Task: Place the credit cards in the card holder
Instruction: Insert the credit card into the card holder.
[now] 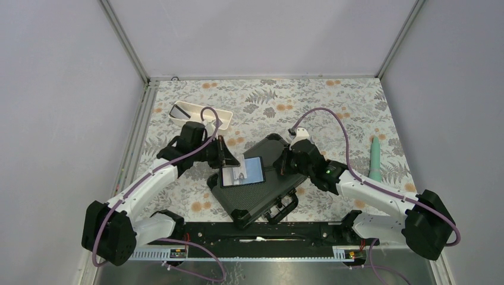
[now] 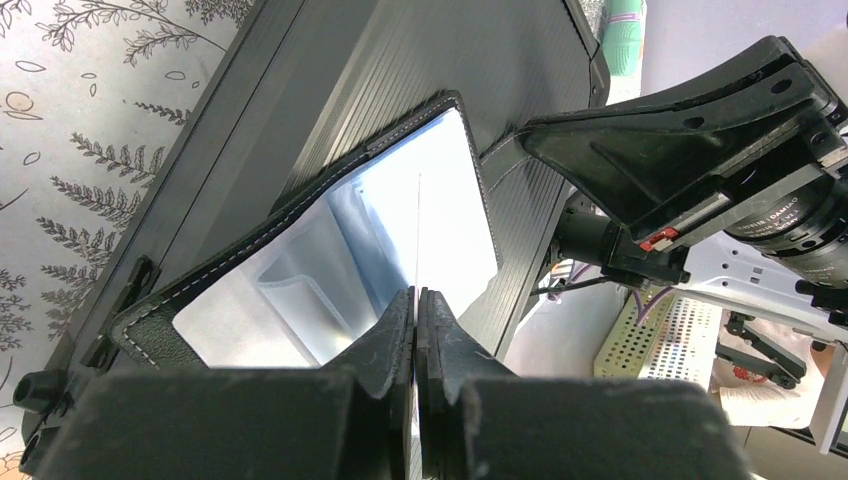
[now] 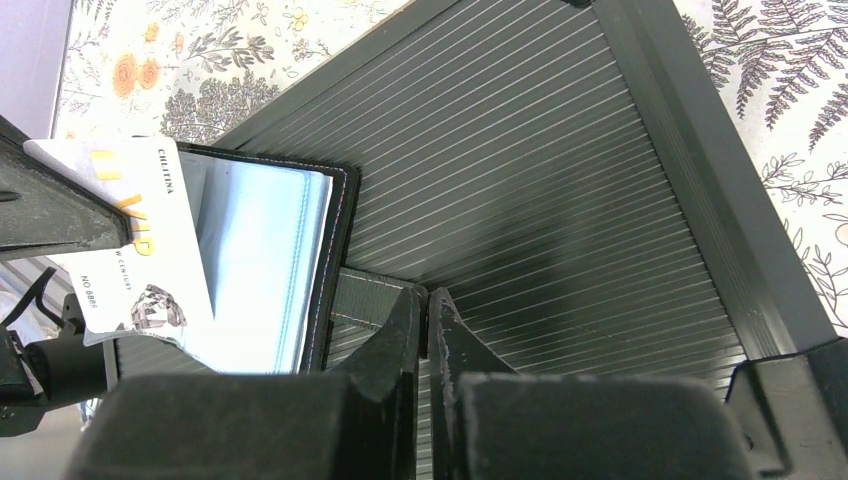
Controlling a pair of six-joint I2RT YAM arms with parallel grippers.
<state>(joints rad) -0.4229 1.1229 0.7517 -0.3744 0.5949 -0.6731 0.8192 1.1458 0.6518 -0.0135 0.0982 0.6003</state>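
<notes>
Top view, centre: black hard case (image 1: 261, 199) lying on the floral table, the card holder (image 3: 260, 270) spread open on its ribbed lid, pale blue pockets upward. Left gripper (image 2: 415, 295): jaws clamped on a pale card (image 3: 130, 240) with gold lettering, held edge-down over the left half of the open holder. Right gripper (image 3: 427, 295): jaws together, pinching the grey tab (image 3: 365, 298) at the holder's right edge. Upper left of the top view: white tray (image 1: 223, 116) containing a dark card (image 1: 178, 111), well apart from the case.
</notes>
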